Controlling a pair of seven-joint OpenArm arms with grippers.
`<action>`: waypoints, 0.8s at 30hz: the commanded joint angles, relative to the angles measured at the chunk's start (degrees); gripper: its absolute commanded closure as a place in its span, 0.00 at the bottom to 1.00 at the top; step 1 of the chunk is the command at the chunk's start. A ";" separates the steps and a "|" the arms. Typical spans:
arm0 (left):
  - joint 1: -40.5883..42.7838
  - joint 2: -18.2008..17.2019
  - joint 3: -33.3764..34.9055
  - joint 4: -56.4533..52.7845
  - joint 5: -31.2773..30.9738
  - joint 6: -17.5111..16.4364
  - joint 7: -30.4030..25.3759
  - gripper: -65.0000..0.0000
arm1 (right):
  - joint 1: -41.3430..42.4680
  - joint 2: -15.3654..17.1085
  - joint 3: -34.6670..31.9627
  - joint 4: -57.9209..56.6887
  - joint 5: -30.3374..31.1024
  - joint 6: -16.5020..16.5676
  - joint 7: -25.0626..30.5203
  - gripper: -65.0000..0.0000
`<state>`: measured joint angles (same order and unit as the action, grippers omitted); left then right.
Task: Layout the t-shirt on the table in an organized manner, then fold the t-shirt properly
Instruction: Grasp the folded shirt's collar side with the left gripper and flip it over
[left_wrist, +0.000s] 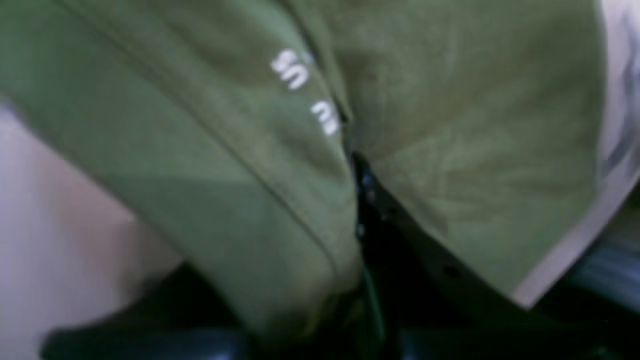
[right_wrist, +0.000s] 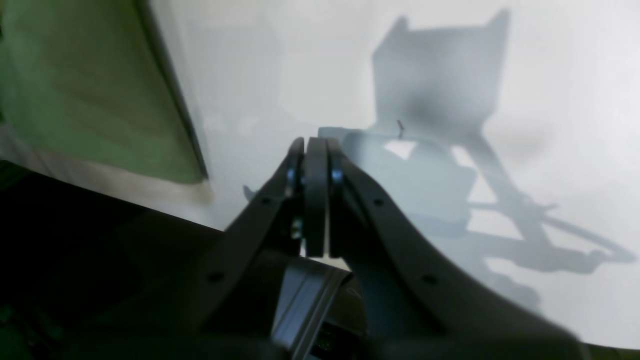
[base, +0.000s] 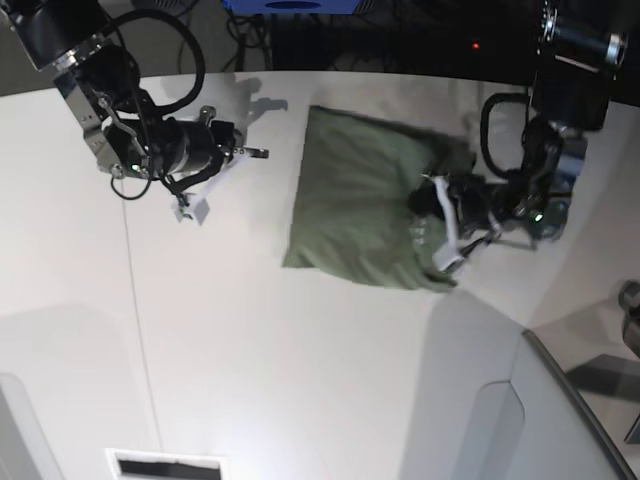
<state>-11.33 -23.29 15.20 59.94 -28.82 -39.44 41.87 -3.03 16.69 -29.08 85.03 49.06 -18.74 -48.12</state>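
The olive-green t-shirt (base: 355, 200) lies as a folded bundle on the white table (base: 300, 350) at the middle back. My left gripper (base: 445, 235) is at the shirt's right edge. In the left wrist view the shirt (left_wrist: 475, 150) fills the frame, its white printed label (left_wrist: 300, 85) shows, and the cloth bunches into the shut left gripper (left_wrist: 357, 165). My right gripper (base: 205, 185) hovers over bare table left of the shirt. In the right wrist view the right gripper (right_wrist: 315, 150) is shut and empty, with the shirt (right_wrist: 75, 90) at the upper left.
A grey-white raised panel with a dark rim (base: 560, 400) stands at the front right. A thin dark seam (base: 135, 300) runs down the table's left part. Cables and dark gear lie behind the back edge (base: 400, 40).
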 joint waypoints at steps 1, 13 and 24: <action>-2.07 -0.58 3.57 0.58 2.84 -0.56 0.20 1.00 | 0.79 0.24 0.38 0.81 0.39 0.41 0.95 1.00; -15.00 2.15 28.89 0.15 25.87 -0.56 -5.25 1.00 | -0.27 1.29 6.18 1.16 0.48 0.41 1.30 1.00; -15.08 15.68 29.41 -0.12 38.88 -0.56 -7.45 1.00 | -4.49 1.20 22.88 1.43 0.74 0.50 0.95 1.00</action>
<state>-25.39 -7.70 44.75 59.33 10.61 -39.48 35.18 -8.03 17.30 -6.48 85.30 49.08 -18.59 -47.18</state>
